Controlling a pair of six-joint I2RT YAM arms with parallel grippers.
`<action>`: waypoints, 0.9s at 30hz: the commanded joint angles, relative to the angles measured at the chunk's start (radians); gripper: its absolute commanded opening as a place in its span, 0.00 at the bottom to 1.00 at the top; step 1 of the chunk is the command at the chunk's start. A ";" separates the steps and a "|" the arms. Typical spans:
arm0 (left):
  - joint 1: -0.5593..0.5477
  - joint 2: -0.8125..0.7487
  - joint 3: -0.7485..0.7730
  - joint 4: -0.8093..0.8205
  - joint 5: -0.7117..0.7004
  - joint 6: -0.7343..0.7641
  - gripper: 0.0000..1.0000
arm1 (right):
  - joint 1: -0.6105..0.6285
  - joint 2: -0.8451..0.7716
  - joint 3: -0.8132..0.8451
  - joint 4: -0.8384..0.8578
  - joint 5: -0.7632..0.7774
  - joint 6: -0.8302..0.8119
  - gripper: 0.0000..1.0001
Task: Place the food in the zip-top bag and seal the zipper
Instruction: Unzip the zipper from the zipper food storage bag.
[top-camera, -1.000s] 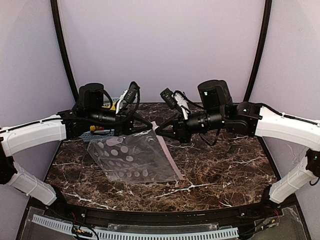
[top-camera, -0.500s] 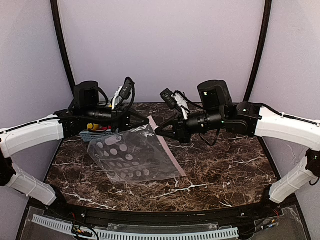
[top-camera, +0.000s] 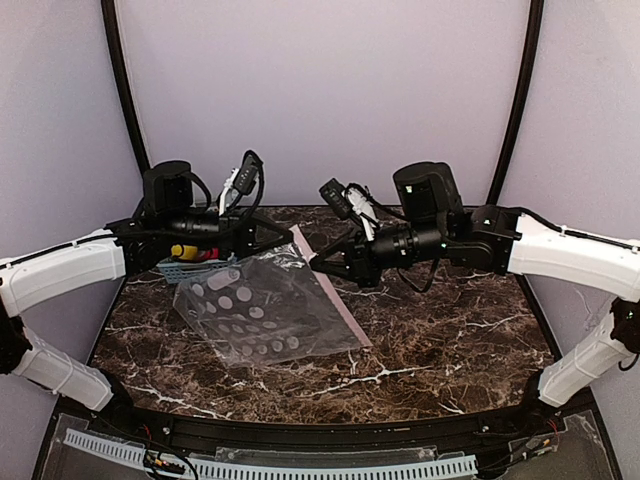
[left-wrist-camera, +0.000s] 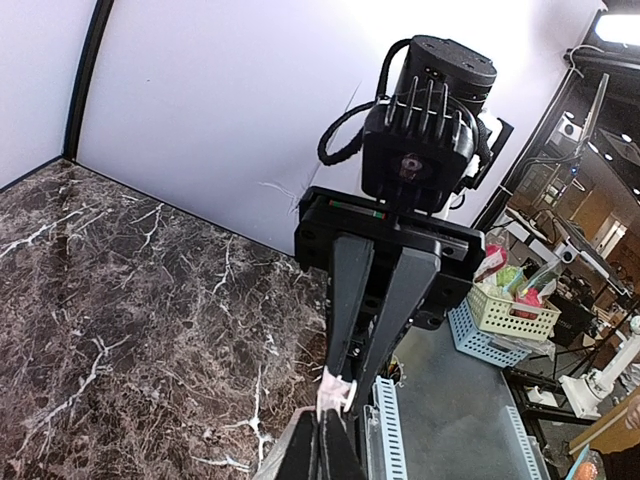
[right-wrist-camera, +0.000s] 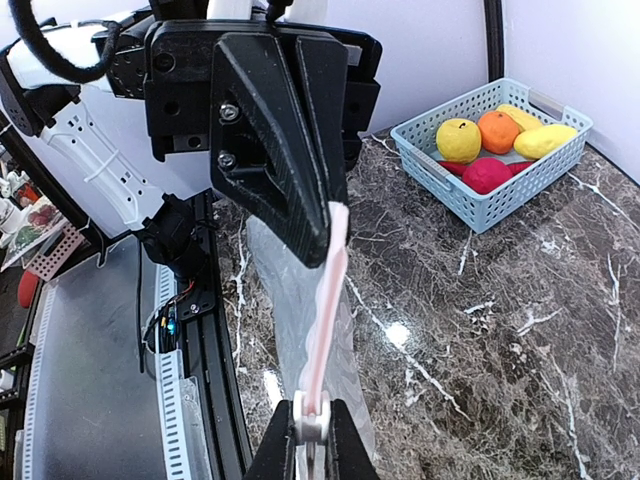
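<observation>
Left gripper (top-camera: 284, 237) and right gripper (top-camera: 318, 262) meet tip to tip above the marble table (top-camera: 450, 330), both clamped on the zipper (top-camera: 340, 305) near its far end. The zip-top bag (top-camera: 260, 310) slopes from them down onto the table, dotted side up. Behind the left arm sits a blue-grey slatted basket (right-wrist-camera: 435, 178) holding the food (right-wrist-camera: 497, 130). The white slider (right-wrist-camera: 310, 420) sits pinched between the right fingers.
</observation>
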 joint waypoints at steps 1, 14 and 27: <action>0.049 -0.058 -0.016 0.051 -0.028 -0.009 0.01 | 0.004 0.012 -0.027 -0.051 -0.008 0.006 0.00; 0.094 -0.092 -0.020 0.058 -0.037 -0.013 0.01 | 0.004 0.014 -0.039 -0.057 -0.006 0.011 0.00; 0.154 -0.132 -0.025 0.073 -0.048 -0.021 0.01 | 0.002 0.021 -0.044 -0.057 0.005 0.012 0.00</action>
